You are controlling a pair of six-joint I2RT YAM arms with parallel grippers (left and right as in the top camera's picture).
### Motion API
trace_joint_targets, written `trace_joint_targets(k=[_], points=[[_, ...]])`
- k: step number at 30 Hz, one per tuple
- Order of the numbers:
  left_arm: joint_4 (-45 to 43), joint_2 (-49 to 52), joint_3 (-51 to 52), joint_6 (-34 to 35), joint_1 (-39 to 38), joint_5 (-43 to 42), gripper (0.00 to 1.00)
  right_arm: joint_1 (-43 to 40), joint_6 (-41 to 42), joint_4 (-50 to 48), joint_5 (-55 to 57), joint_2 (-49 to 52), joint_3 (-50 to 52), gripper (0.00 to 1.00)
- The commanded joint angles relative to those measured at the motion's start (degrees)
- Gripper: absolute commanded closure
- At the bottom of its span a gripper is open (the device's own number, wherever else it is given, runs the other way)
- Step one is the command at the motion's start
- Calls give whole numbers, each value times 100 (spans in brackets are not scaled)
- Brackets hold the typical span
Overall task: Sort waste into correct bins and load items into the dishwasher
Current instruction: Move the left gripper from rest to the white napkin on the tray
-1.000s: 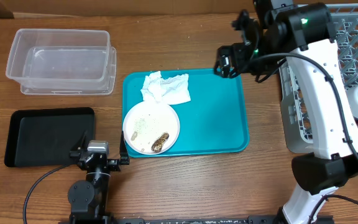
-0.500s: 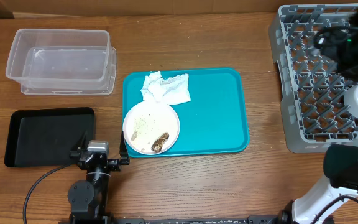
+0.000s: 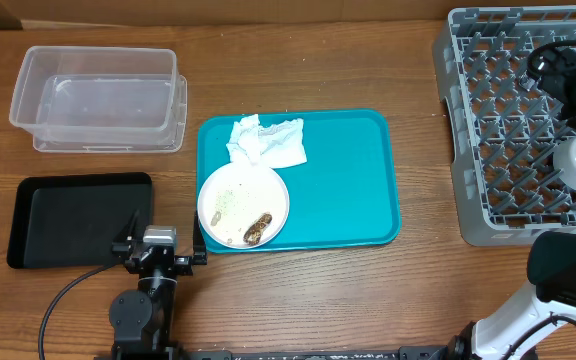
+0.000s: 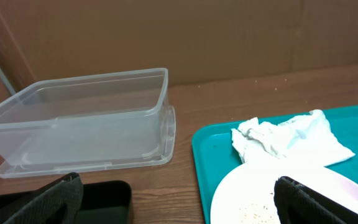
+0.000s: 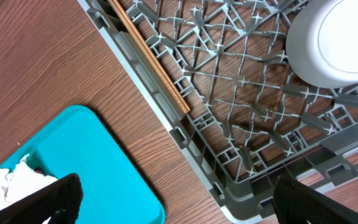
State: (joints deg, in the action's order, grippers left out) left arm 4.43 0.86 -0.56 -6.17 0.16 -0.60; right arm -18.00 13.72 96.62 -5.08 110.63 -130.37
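Observation:
A white plate (image 3: pixel 243 203) with rice grains and a brown lump (image 3: pixel 259 228) sits on the teal tray's front left. Crumpled white napkins (image 3: pixel 266 142) lie behind it. They also show in the left wrist view: plate (image 4: pixel 253 193), napkins (image 4: pixel 291 140). My left gripper (image 3: pixel 158 250) is open and empty between the black tray (image 3: pixel 73 215) and the plate. My right gripper (image 3: pixel 568 75) is open and empty above the grey dish rack (image 3: pixel 508 130). In the right wrist view, chopsticks (image 5: pixel 148 53) and a white dish (image 5: pixel 334 40) lie in the rack (image 5: pixel 241 106). No red wrapper shows.
The clear tub (image 3: pixel 98 95) stands at the far left, seen also in the left wrist view (image 4: pixel 86 118). The teal tray (image 3: pixel 348 180) lies mid-table. My right arm's base stands at the front right, beside the rack.
My right arm swung from above the teal tray's far right corner to over the dish rack. The left arm, plate and napkins have not moved.

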Motion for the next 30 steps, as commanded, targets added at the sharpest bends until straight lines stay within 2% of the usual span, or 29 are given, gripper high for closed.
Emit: trace_joint_targets(k=[1,3,4,8,11,14,17,19,23,25,27,30], points=[[-39,-52,28,-70,55,-389,0,-7,46,-28,33,-175,24,0],[-107,-52,28,417,55,-1054,0,-7,48,-31,33,-175,24,0],[-225,-52,28,772,55,-1655,0,-7,46,-28,33,-175,24,0],[-1106,-52,28,1193,55,-3150,0,-7,48,-28,33,-175,24,0],[-1878,-52,-46,1825,55,-3362,0,-7,48,-28,33,-175,24,0],[-1757,-24,-520,2028,55,-3453,0,-7,48,-28,33,-175,24,0],[-957,297,-1281,1700,55,-3519,0,-7,48,-28,33,-175,24,0],[-175,861,-1978,1294,55,-3517,0,-7,48,-28,33,-175,24,0],[2461,3506,-4341,363,44,-3832,0,-7,46,-28,33,-175,24,0],[3287,4597,-5274,118,44,-4277,0,-7,46,-28,33,-175,24,0],[3974,5696,-6238,376,46,-4913,0,-7,48,-28,33,-175,24,0],[4398,6894,-7165,474,-26,-5598,0,-7,48,-28,33,-175,24,0]])
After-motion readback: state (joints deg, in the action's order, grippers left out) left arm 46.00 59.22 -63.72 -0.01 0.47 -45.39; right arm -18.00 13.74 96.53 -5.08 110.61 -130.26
